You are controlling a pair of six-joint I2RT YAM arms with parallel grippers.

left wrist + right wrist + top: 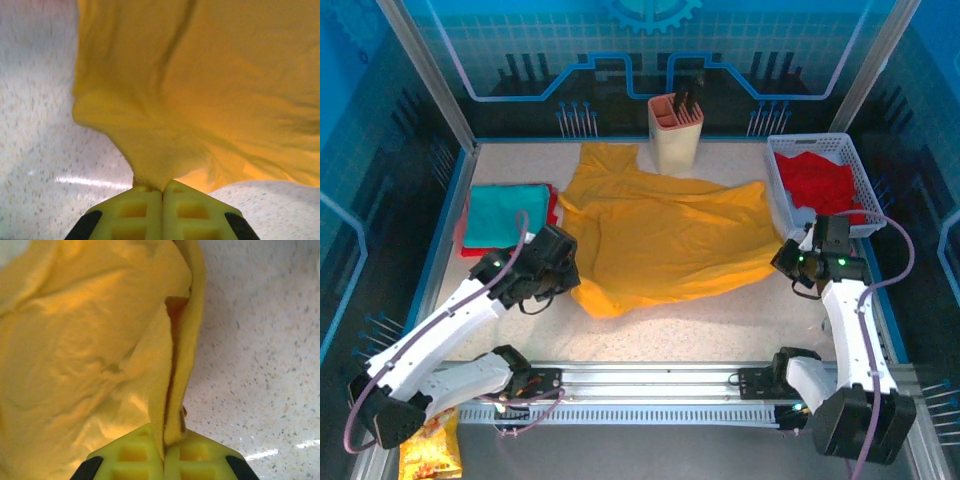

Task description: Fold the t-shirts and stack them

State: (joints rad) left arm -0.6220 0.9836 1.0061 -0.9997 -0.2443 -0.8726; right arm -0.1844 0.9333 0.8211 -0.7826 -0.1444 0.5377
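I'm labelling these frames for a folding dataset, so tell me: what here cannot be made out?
- Top view: red cloth under the teal t-shirt, mostly covered.
- Top view: piece count of the red heap in the basket, bunched.
- Top view: dark items in the beige holder, too small.
- Top view: snack bag, cut by the bottom edge.
- Wrist views: yellow t-shirt outline, cropped by frame edges.

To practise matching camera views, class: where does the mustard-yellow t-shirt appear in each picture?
Top external: yellow t-shirt spread mid-frame.
Left wrist: top and right, a corner pinched by the left gripper.
Right wrist: left side, its edge pinched by the right gripper.
Shared landmark: the speckled tabletop.
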